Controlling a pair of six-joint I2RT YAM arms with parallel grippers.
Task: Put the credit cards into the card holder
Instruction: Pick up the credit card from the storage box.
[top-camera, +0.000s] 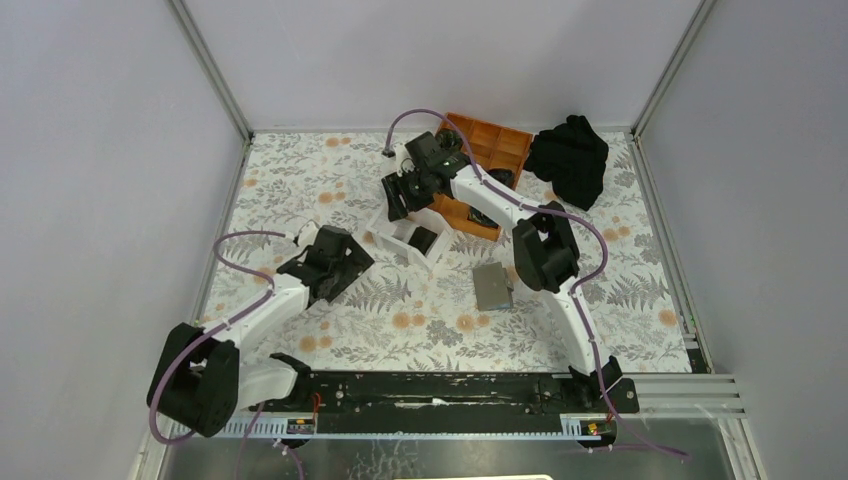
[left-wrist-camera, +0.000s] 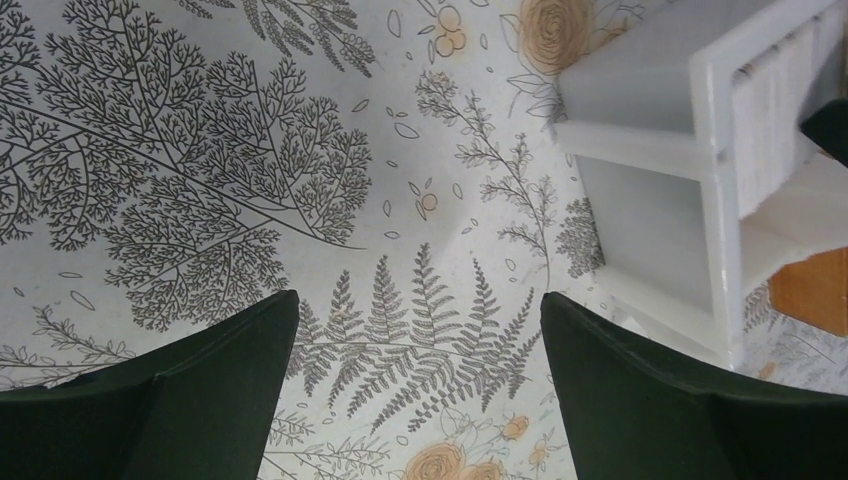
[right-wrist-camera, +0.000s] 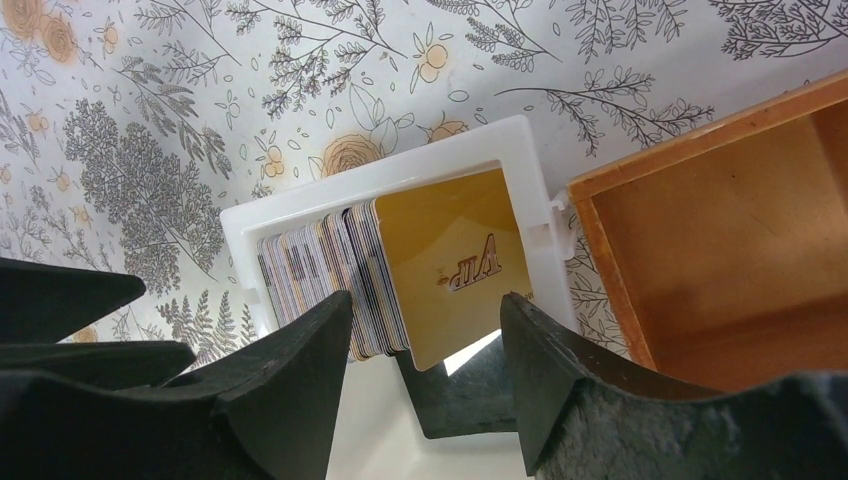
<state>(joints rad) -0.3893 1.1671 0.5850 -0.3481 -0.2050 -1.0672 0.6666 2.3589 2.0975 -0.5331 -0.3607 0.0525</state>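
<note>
Over the floral tablecloth (top-camera: 300, 180), the left gripper (left-wrist-camera: 420, 310) gapes wide, holding nothing. The right gripper (right-wrist-camera: 425, 300) hangs with jaws spread, empty, over the credit cards (right-wrist-camera: 340, 270) in the white box (right-wrist-camera: 400, 165).

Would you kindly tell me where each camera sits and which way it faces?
Top external: above, behind the bases, looking down at the table; both arms show.
Left wrist: faces the table beside the white box; left gripper shows, open.
Right wrist: faces credit cards in that box; right gripper shows.
Both wrist views share the box.
</note>
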